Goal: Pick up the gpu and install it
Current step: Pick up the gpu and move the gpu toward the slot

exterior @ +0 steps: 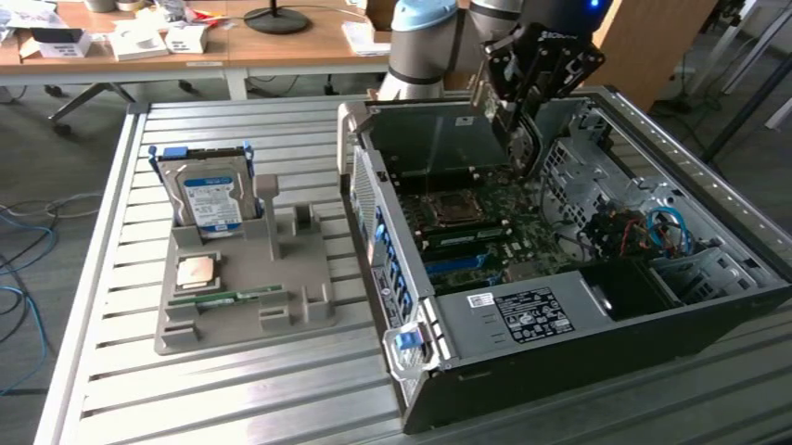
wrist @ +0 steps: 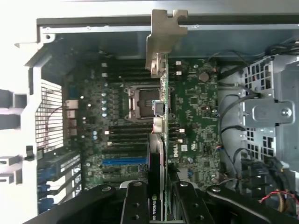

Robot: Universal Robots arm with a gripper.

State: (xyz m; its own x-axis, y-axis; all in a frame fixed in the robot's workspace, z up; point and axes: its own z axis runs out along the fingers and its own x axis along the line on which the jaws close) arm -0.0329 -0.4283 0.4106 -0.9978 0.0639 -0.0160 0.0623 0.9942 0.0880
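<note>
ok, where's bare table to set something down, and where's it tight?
Free: slatted table between the grey holder and the near edge, and beyond the hard drive to the far edge. Narrow strip between holder and computer case. Crowded: inside the case, where the end effector holds the gpu over the motherboard.

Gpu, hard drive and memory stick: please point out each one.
gpu [wrist: 164, 42]: wrist view, on its silver bracket.
hard drive [exterior: 210, 199]: exterior view, on its blue-white label.
memory stick [exterior: 229, 298]: exterior view, on its green board.
</note>
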